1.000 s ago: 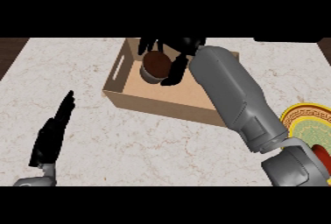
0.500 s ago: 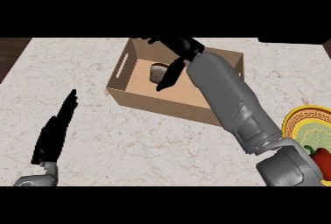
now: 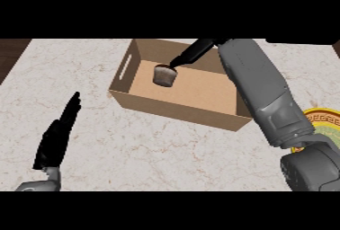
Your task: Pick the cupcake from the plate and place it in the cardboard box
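Head view. Brown cardboard box [image 3: 182,96] sitting on the marble bench [image 3: 153,148], cupcake [image 3: 164,75] lying inside near its far wall. Right hand [image 3: 192,53] hanging just above the cupcake, fingers straight and holding nothing. Left hand [image 3: 58,134] resting at lower left, fingers straight. Plate [image 3: 325,123] showing at the right edge. Advisable: lifting the right hand straight up, avoiding the box walls and cupcake.

A kitchen, by the look of it: the bench [image 3: 166,148] has a pale marble-patterned top with fine brown veins. A dark wood strip [image 3: 13,54] shows past its upper left edge. At the right edge lies a plate [image 3: 323,122] with a gold-patterned rim, near a box [image 3: 179,108].
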`<control>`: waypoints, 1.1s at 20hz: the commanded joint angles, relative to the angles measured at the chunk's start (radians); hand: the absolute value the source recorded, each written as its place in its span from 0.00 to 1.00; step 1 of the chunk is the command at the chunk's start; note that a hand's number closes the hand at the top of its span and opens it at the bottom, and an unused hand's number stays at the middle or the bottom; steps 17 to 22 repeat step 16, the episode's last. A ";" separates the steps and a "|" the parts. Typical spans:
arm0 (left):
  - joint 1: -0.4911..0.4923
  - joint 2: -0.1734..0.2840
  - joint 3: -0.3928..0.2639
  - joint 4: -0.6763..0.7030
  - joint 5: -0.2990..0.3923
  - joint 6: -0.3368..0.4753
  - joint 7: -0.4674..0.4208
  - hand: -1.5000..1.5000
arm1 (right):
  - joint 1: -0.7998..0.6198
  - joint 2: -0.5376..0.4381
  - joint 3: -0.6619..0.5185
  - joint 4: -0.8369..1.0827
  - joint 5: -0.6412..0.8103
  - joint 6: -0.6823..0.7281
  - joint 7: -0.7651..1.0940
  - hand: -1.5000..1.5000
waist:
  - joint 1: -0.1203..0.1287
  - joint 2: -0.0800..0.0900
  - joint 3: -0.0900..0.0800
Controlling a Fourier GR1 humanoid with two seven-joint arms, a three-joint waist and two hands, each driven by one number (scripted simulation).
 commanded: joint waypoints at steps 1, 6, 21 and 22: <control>0.006 -0.015 -0.020 -0.020 -0.025 0.018 0.000 0.50 | -0.013 -0.085 -0.096 0.034 -0.081 0.007 0.030 0.00 | 0.008 0.006 0.000; 0.008 -0.006 -0.017 -0.021 -0.007 -0.007 0.006 0.50 | -0.002 -0.246 -0.137 0.064 -0.098 0.021 0.050 0.00 | 0.030 0.018 0.001; -0.054 -0.009 -0.028 -0.036 -0.004 -0.019 0.021 0.50 | 0.085 -0.452 -0.162 0.087 -0.112 0.225 -0.033 0.00 | 0.067 0.044 0.006; -0.054 -0.009 -0.028 -0.036 -0.004 -0.019 0.021 0.50 | 0.085 -0.452 -0.162 0.087 -0.112 0.225 -0.033 0.00 | 0.067 0.044 0.006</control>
